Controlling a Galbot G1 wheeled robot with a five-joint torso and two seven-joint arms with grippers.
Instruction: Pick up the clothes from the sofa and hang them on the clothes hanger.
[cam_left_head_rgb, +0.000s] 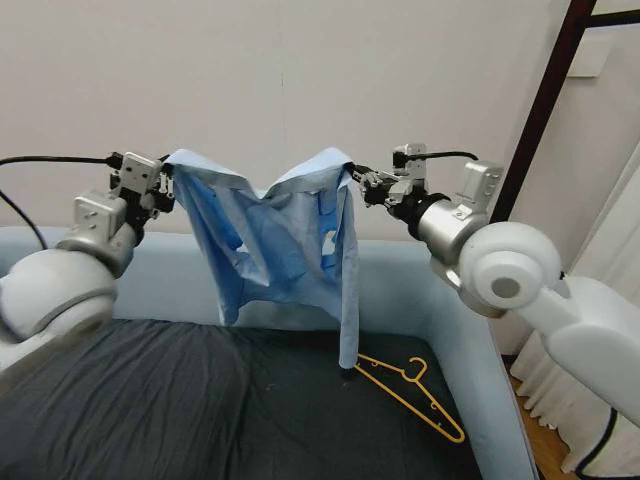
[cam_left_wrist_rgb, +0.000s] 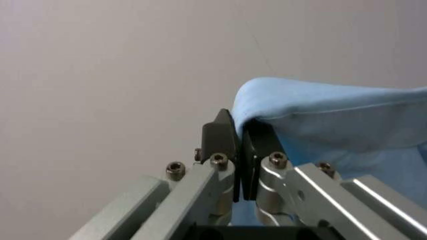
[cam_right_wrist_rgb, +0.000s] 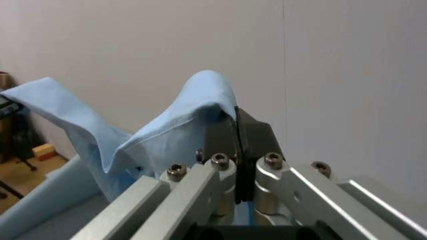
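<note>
A light blue shirt (cam_left_head_rgb: 280, 240) hangs in the air above the sofa, stretched between both grippers. My left gripper (cam_left_head_rgb: 166, 184) is shut on one shoulder of the shirt (cam_left_wrist_rgb: 320, 115), its black pads (cam_left_wrist_rgb: 220, 137) pinching the fabric edge. On the other shoulder my right gripper (cam_left_head_rgb: 358, 182) is shut too, with cloth (cam_right_wrist_rgb: 193, 107) bunched over its pads (cam_right_wrist_rgb: 250, 135). One side of the shirt dangles above the sofa seat. A yellow clothes hanger (cam_left_head_rgb: 415, 395) lies flat on the dark seat cushion, below and to the right of the shirt.
The sofa has a dark seat (cam_left_head_rgb: 200, 400) and light blue back and arms (cam_left_head_rgb: 470, 400). A plain wall stands behind it. A dark post (cam_left_head_rgb: 545, 100) rises at the right, with white curtain (cam_left_head_rgb: 615, 240) beside it.
</note>
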